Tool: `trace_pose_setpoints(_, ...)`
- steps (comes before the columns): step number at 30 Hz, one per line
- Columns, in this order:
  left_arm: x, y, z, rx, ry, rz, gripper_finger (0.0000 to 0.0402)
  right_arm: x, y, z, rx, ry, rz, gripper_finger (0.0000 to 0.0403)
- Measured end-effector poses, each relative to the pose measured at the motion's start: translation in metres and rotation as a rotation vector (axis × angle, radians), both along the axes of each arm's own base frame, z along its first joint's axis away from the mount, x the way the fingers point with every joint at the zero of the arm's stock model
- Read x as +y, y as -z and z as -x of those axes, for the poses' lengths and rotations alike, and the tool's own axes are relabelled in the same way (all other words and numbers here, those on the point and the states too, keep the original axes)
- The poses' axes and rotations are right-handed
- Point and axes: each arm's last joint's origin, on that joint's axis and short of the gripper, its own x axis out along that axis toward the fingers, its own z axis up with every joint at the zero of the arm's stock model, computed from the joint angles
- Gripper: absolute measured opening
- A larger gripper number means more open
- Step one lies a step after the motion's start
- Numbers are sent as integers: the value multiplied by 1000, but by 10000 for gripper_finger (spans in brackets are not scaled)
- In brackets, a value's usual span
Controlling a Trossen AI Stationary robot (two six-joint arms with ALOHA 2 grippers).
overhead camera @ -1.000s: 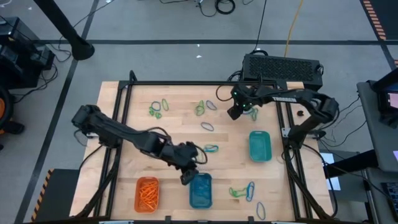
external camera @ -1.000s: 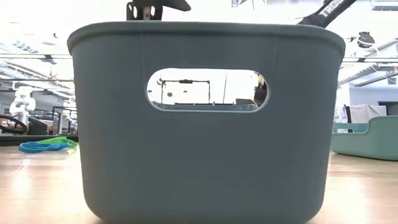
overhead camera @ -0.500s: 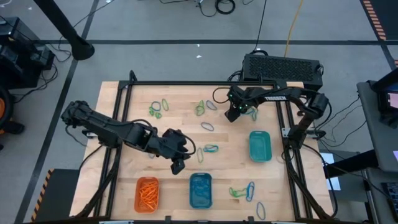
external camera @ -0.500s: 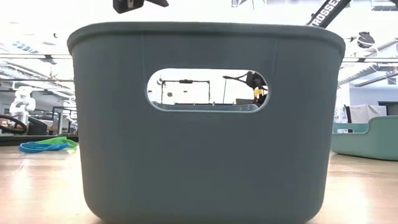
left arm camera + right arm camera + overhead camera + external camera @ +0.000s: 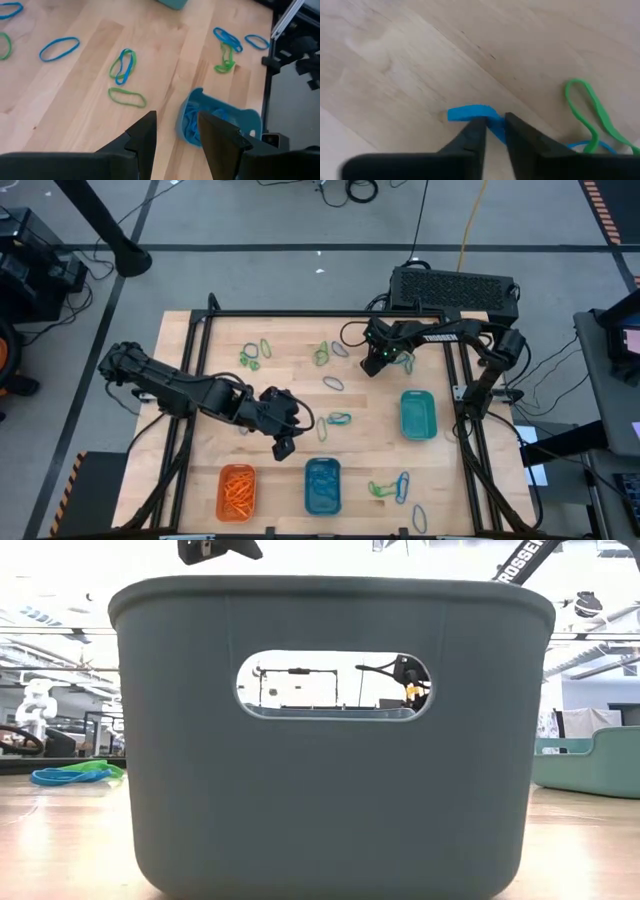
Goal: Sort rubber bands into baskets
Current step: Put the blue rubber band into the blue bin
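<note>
Right gripper (image 5: 493,131) pinches a blue band (image 5: 470,113) on the table (image 5: 370,405); left gripper (image 5: 175,131) hangs open, empty

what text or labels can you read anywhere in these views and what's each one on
"ROSSE", white capitals cut off by the frame's top edge: on the dark arm link above the grey-blue basket, low view.
The small markings on the black box at the table's far edge, high view, are too small to read.
Nothing readable on the baskets, the rubber bands or in either wrist view.
</note>
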Motion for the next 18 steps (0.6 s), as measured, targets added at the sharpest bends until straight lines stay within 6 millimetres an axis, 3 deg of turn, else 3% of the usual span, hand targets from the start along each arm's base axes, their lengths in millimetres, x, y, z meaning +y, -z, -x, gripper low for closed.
trace_pose_setpoints(3,-1,0,0,-1,2,3,148,0,-2,-1,-17,-13,7,13)
trace_pose_setpoints(8,-5,-3,3,-25,0,-15,148,6,-16,1,-57,-24,14,4)
trace_pose_setpoints(13,0,-18,14,-100,-1,-30,148,15,-54,7,-216,-36,-16,1)
trace_pose_setpoints(18,7,-20,17,-324,-15,0,148,45,-99,10,-419,-80,-41,1)
